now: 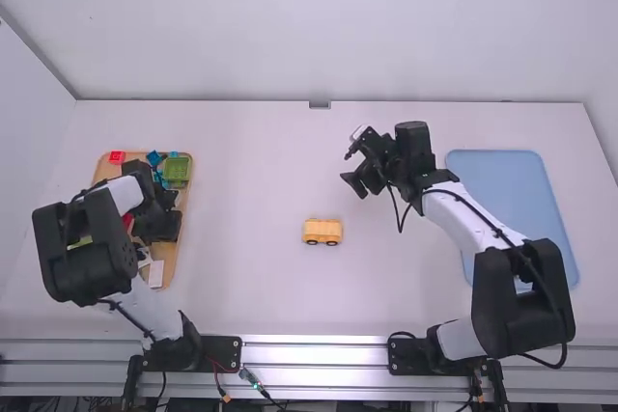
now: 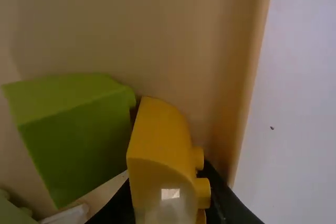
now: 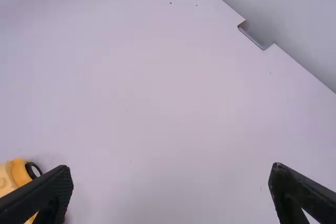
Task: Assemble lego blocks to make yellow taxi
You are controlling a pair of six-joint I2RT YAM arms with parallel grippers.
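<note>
In the high view my left gripper (image 1: 162, 215) is down in the tray of blocks at the far left. A curved yellow block (image 2: 160, 132) with studs on one side stands between its fingers in the left wrist view, where my left gripper (image 2: 169, 182) is shut on it. The yellow car body (image 1: 323, 231) rests on its wheels near the table's middle. Up and to the right of it, my right gripper (image 1: 351, 167) hangs open with nothing held. From the right wrist, part of the yellow car body (image 3: 7, 181) lies beside one finger of my right gripper (image 3: 171, 176).
The wooden tray (image 1: 183, 256) also holds red, blue, green and white blocks. A green block (image 2: 84, 135) lies right beside the gripped one, and the tray's wall (image 2: 251, 82) is close on its other side. A blue tray (image 1: 507, 180) lies at the right, partly under my right arm.
</note>
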